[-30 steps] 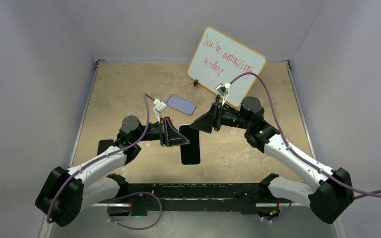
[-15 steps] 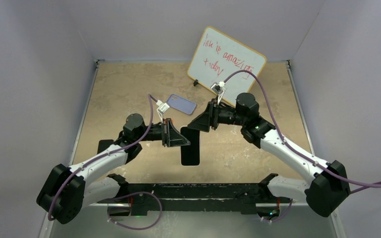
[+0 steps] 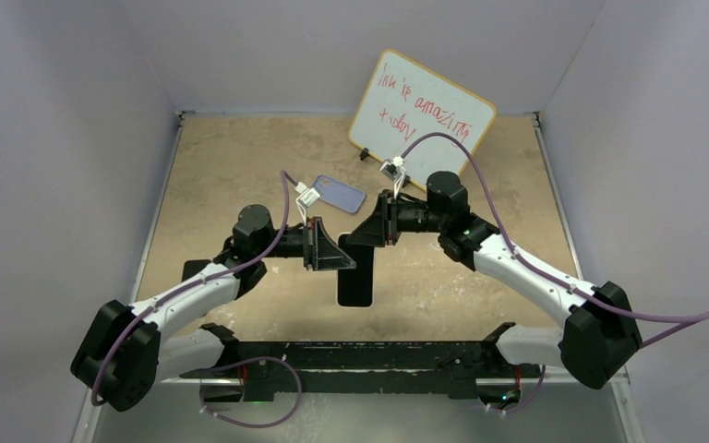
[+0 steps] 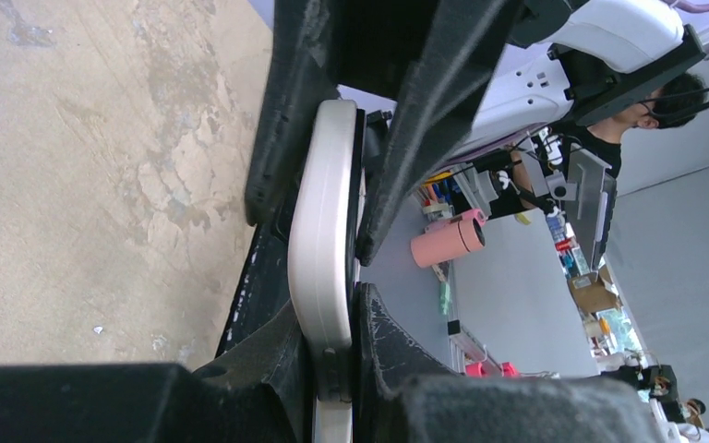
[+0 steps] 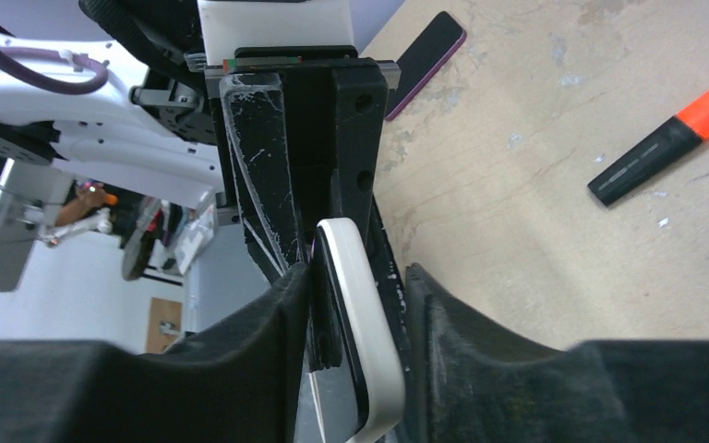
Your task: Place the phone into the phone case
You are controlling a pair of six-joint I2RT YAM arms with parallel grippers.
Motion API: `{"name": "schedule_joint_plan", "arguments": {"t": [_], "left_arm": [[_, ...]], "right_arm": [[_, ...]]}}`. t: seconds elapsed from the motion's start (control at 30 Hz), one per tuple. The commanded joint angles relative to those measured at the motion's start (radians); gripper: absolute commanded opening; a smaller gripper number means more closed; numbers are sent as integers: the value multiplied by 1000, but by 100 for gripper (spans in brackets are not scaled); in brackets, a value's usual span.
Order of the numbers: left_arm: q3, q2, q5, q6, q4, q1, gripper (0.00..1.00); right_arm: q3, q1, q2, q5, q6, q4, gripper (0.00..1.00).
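The phone, with a black screen and a pale edge, hangs above the table's middle between both grippers. My left gripper is shut on its left side. In the left wrist view its fingers clamp the pale edge. My right gripper is closing on the phone's far end. In the right wrist view the phone sits between its fingers. The lavender-blue phone case lies flat on the table just behind the grippers, with nothing in it.
A whiteboard with red writing leans at the back right. A black marker with an orange cap lies on the table under my left gripper. A dark flat thing with a purple edge lies by the left arm.
My right arm has swung left, and its gripper has come onto the phone's far end. My left gripper has barely moved, still holding the phone.
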Motion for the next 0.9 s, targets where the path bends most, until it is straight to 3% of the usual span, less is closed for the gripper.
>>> {"name": "schedule_joint_plan", "arguments": {"t": [0.0, 0.17, 0.4, 0.43, 0.53, 0.63, 0.73, 0.87], "left_arm": [[75, 4, 5, 28, -25, 2, 0], [134, -2, -85, 133, -285, 4, 0], [194, 29, -161, 239, -474, 4, 0], [190, 31, -152, 226, -451, 4, 0], [150, 7, -97, 67, -248, 4, 0], [146, -42, -108, 15, -176, 4, 0], [145, -82, -134, 19, -167, 4, 0], [139, -105, -151, 15, -126, 5, 0]], "right_arm": [[28, 6, -34, -15, -15, 71, 23], [-1, 7, -101, 40, -52, 92, 1], [16, 7, -136, 154, -77, -9, 0], [10, 7, -140, 156, -65, -9, 5], [-59, 6, -189, 159, -10, 19, 40], [-148, 5, -270, 229, 40, 33, 58], [-190, 4, -317, 214, 66, 39, 65], [-241, 4, -331, 152, 108, 103, 65]]}}
